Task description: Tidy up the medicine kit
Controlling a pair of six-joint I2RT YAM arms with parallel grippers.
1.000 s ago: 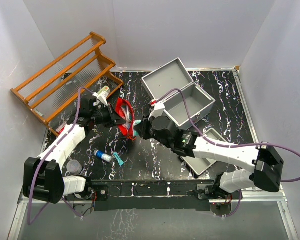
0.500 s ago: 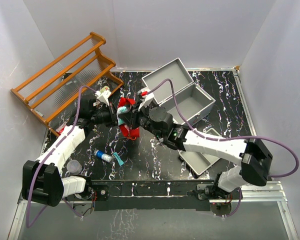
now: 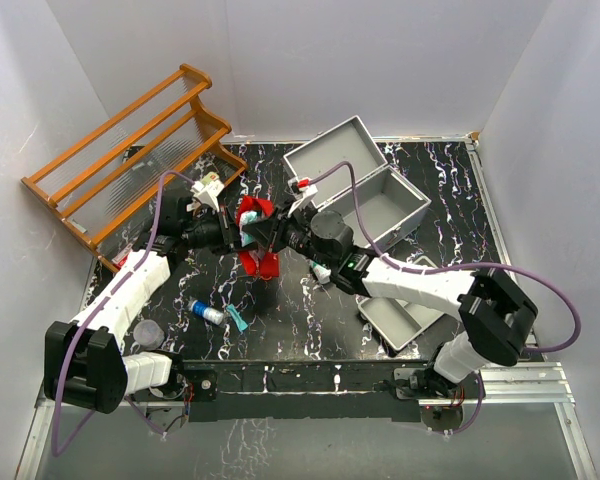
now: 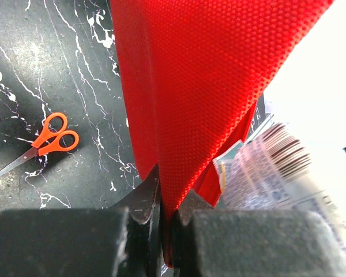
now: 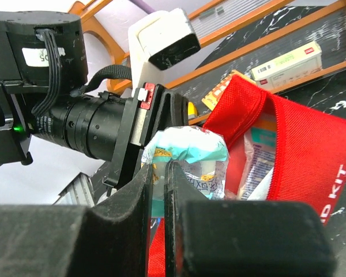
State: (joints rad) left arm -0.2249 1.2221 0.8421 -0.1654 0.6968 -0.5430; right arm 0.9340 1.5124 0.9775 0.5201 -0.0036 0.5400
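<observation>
The packet (image 5: 187, 151), clamped in the right claw (image 5: 161, 173), has been carried to the red pouch (image 3: 251, 211) (pinched up by the left claw (image 4: 161, 202)), left of the medicine kit (image 3: 376, 210); insertion looks imminent.

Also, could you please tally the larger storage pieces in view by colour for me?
Grey: 2, the light-grey metal hinged case and the grey metal tray
Red: 1, the red fabric pouch
Orange-brown: 1, the orange-brown wooden slatted rack
Total: 4
</observation>
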